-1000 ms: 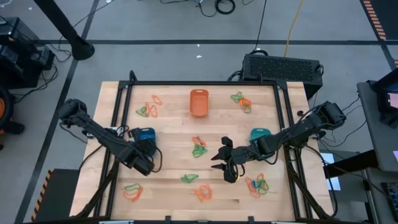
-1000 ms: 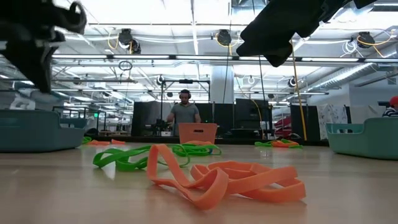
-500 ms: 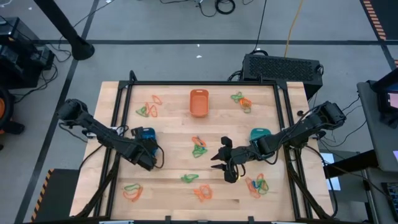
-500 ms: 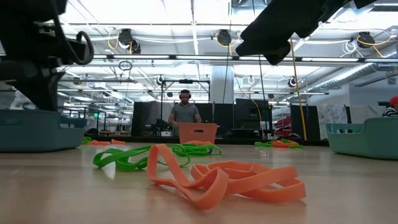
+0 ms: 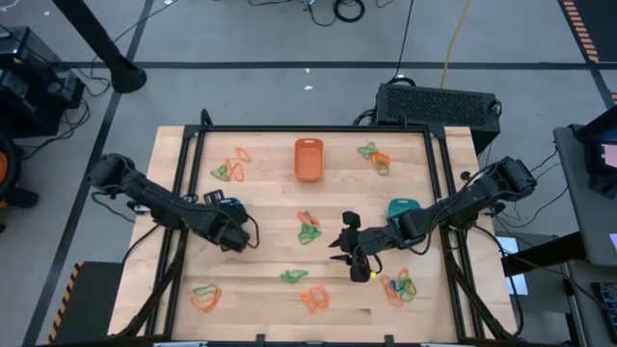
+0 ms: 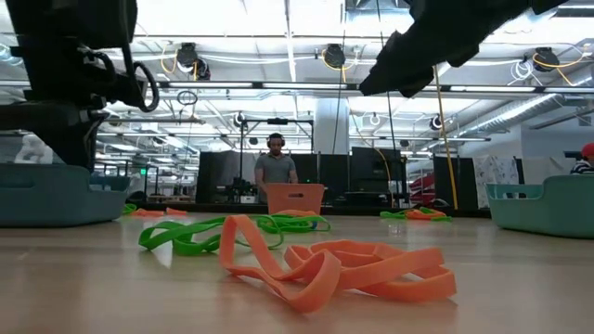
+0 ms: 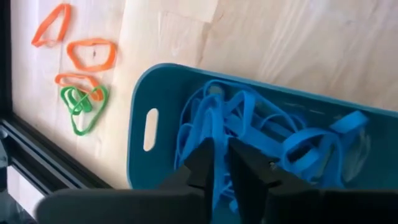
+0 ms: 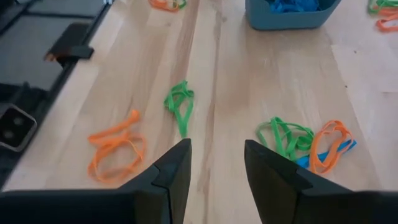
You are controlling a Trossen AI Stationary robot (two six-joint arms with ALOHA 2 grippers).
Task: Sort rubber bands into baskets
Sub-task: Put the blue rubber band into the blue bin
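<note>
The left pincer [image 7: 219, 163], fingers a narrow slit apart and grasping nothing visible, hangs directly over the blue basket [image 7: 140, 99] of blue rubber bands [image 7: 249, 134], while the right pincer [image 8: 214, 163] hovers spread and empty mid-tabletop, a green band [image 8: 179, 101] just ahead, mixed clusters beyond.

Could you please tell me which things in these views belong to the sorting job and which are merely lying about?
Job:
- thin orange, green and blue elastic rubber bands
- orange plastic basket
- blue plastic basket
- teal-green plastic basket
- left gripper
- right gripper

Lying about:
- black ribbed box
- black floor cables
</note>
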